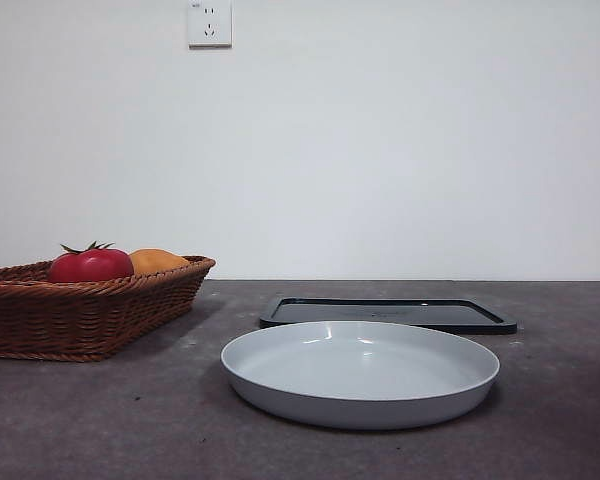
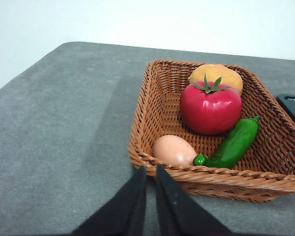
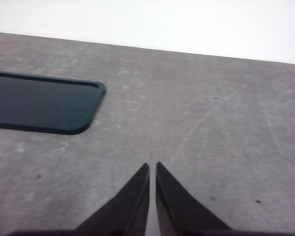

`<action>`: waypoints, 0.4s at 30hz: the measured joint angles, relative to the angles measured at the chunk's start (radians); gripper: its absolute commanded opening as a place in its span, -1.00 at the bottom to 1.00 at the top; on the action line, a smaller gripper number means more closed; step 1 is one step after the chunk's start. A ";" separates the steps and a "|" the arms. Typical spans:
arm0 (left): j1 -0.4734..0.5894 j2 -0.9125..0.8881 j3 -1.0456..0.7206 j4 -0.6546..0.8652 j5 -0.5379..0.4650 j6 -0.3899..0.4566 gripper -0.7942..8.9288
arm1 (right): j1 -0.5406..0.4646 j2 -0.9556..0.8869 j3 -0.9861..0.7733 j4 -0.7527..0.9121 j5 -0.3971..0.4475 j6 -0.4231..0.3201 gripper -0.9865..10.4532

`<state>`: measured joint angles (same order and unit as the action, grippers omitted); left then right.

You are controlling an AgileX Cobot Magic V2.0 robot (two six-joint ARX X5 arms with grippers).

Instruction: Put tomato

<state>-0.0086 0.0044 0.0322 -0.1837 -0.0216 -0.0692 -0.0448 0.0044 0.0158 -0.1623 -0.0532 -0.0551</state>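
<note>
1. Plainly, nothing has been picked up yet: the tomato point(image 2: 210, 108) sits inside the wicker basket point(image 2: 147, 115), leaning against the orange-yellow fruit point(image 2: 217, 74) behind it, with the green pepper point(image 2: 234, 143) just beside it and the egg point(image 2: 174, 150) near the basket's closer rim.

2. In the front view the tomato point(image 1: 91, 264) shows only its upper part above the basket wall point(image 1: 90, 320), so it lies low in the weave and would likely need a reach from above.

3. The left gripper point(image 2: 151, 169) hangs above the table just outside the basket's rim, its jaws pressed nearly together and empty. It looks toward the tomato, which suggests this arm is the one placed for the pick; the jaws would have to spread first.

4. The right gripper point(image 3: 153, 166) waits over bare table point(image 3: 211, 137) near the black tray point(image 3: 39, 102), jaws likewise closed on nothing.

5. The grey plate point(image 1: 360, 405) stands empty in front of the black tray point(image 1: 388, 314), well apart from the basket. Being open and central, it is the probable place for the tomato, though the task does not name a destination.

6. Neither arm appears in the front view.
</note>
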 measured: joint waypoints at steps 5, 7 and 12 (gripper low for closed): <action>0.000 0.000 0.000 0.000 0.000 0.000 -0.80 | 0.000 0.000 0.000 0.026 -0.027 0.039 -0.80; 0.000 0.000 0.001 0.000 0.000 -0.004 -0.80 | 0.000 0.000 0.000 0.053 -0.030 0.083 -0.80; 0.000 0.000 0.046 0.003 0.000 -0.099 -0.80 | 0.000 0.000 0.029 0.071 -0.031 0.226 -0.80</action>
<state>-0.0086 0.0048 0.0784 -0.1806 -0.0212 -0.1684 -0.0448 0.0044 0.0452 -0.0910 -0.0841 0.1707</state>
